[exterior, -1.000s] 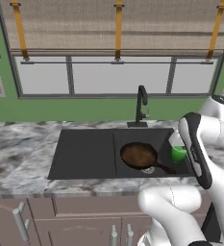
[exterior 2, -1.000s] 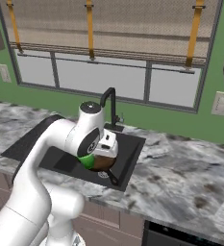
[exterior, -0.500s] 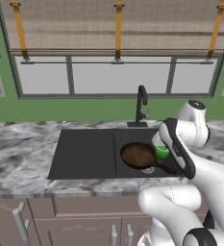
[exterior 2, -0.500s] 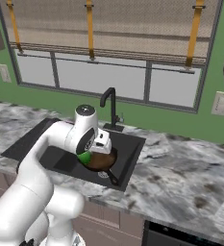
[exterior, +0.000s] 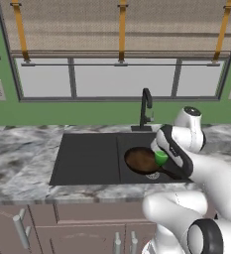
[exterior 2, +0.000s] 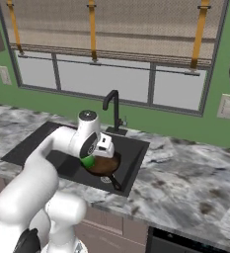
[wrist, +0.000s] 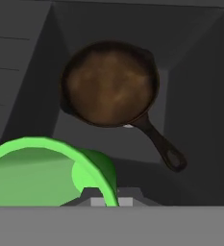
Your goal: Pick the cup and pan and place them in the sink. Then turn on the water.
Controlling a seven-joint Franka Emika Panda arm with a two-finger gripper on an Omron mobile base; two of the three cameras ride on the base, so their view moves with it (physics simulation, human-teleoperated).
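— What has changed since a second ago?

— The arm has swung in from the right edge of the sink [exterior: 87,158]. The cup [exterior: 160,158] hung beside the basin's right rim then; now it hangs over the basin, just past the pan [exterior: 141,160]. The pan has stayed where it was.

— And the claw [wrist: 105,198]?

— Pinching the cup. The hand view shows the cup's rim [wrist: 46,166] close against the lens, at the lower left, with a dark fingertip at its wall. In the right base view the cup [exterior 2: 88,161] peeks out green under the white hand, at the pan's left edge.

— What is in the sink?

— The basin holds the pan, flat on the floor, handle pointing toward the front right corner. The drainboard on the left looks bare. I cannot tell whether the cup touches the pan; it seems to hang above it.

— Shapes and surfaces?

— The cup is plain, glossy bright green, slightly tapered, open at the top. The pan is round, shallow, mottled brown inside with a dark rim and a short dark handle [wrist: 165,148]. The sink is matte black, rectangular, one basin on the right and a flat grooved drainboard on the left. A slim black faucet [exterior: 146,110] curves up behind the basin. The table [exterior: 23,154] is grey-white marbled stone.
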